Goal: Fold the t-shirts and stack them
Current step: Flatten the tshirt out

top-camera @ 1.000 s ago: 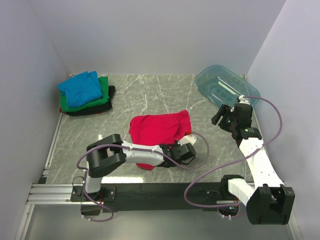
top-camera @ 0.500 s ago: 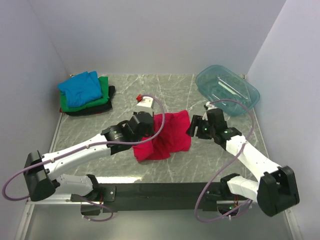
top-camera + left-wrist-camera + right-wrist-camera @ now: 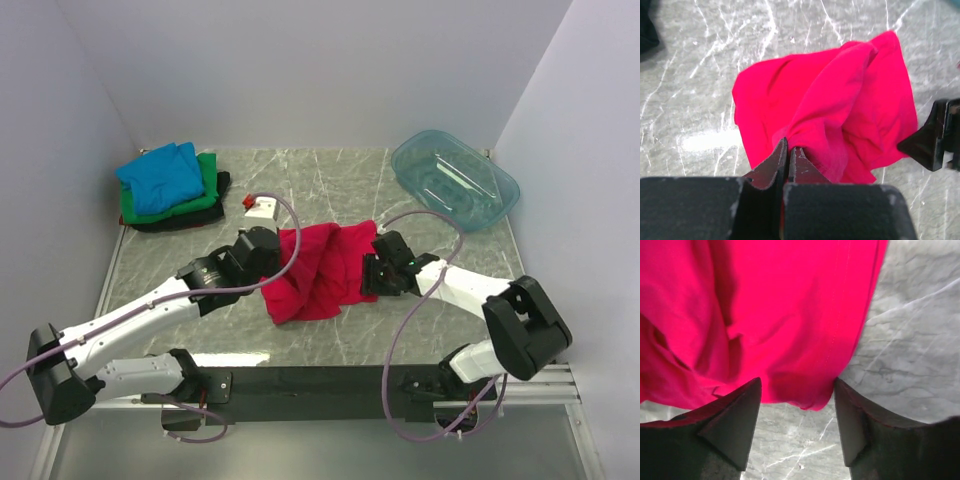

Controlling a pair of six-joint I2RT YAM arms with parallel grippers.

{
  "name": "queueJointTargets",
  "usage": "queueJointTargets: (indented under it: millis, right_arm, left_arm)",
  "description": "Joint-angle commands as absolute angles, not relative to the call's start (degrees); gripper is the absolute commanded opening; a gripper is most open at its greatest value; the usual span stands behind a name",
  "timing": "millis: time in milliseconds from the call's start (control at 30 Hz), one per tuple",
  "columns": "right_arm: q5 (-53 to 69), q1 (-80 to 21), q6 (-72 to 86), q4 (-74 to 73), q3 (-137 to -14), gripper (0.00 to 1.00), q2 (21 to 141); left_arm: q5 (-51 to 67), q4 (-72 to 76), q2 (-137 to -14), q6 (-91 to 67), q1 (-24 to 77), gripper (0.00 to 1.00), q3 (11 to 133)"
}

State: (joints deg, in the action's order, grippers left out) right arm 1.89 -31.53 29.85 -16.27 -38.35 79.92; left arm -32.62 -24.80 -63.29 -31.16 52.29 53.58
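Note:
The red-pink t-shirt (image 3: 325, 268) lies bunched in the middle of the marble table; it also shows in the left wrist view (image 3: 840, 105) and the right wrist view (image 3: 775, 310). My left gripper (image 3: 272, 250) is shut on a pinched ridge of the red-pink t-shirt at its left side (image 3: 788, 145). My right gripper (image 3: 372, 275) is open at the shirt's right edge, its fingers (image 3: 742, 405) either side of the hem corner. The blue t-shirt (image 3: 160, 178), green t-shirt (image 3: 207, 185) and black t-shirt (image 3: 185, 218) lie stacked at the back left.
A clear teal plastic tub (image 3: 455, 180) stands at the back right. White walls close the table on the left, back and right. A black rail (image 3: 320, 385) runs along the near edge.
My left gripper drew back leftward over the shirt with the cloth pinched, bunching it. My right arm swung in from the tub's side and lowered to the shirt's right edge.

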Motion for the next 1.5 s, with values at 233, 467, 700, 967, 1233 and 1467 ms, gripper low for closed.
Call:
queueJointTargets:
  millis: [233, 467, 700, 967, 1233, 1467]
  right_arm:
    - [-3.16, -33.58, 30.24, -18.44, -43.85, 0.0, 84.3]
    - [-19.76, -29.98, 26.99, -35.67, -57.11, 0.0, 68.31]
    - [-19.34, -19.17, 23.47, -38.15, -56.43, 0.0, 61.0]
    - [-16.18, -17.23, 23.47, -34.99, -51.69, 0.57, 63.9]
    - [-10.38, -17.66, 23.38, -31.65, -50.28, 0.59, 63.63]
    - [-7.12, -18.37, 23.47, -29.45, -48.96, 0.59, 63.63]
  left_arm:
    - [-33.92, -24.17, -56.87, -31.73, 47.3, 0.01, 50.89]
    - [-38.31, -18.56, -48.96, -30.06, 39.74, 0.0, 52.74]
    - [-33.34, -16.87, -53.59, -32.69, 24.1, 0.21, 49.31]
    - [-32.43, -18.47, -61.09, -33.75, 21.7, 0.99, 48.44]
    - [-24.26, -13.45, -62.57, -36.47, 25.14, 0.91, 39.12]
    - [-20.99, -12.39, -68.46, -39.37, 25.14, 0.77, 36.83]
